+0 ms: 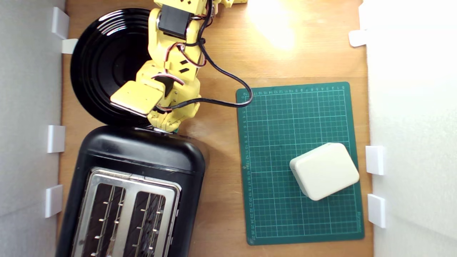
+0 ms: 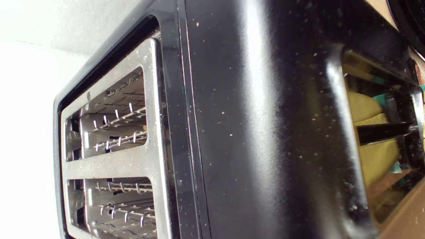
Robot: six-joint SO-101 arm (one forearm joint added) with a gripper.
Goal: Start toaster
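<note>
Toaster directly beneath the end effector; its grip state cannot be told.

toaster below plate, mat right, seemingly apart, exterior view

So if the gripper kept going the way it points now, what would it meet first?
Most likely the toaster: the gripper points down at its near end, where a teal bit, the gripper's own fingertip, peeks out. Whether they already touch cannot be told, as the arm hides most of the fingertips.
</note>
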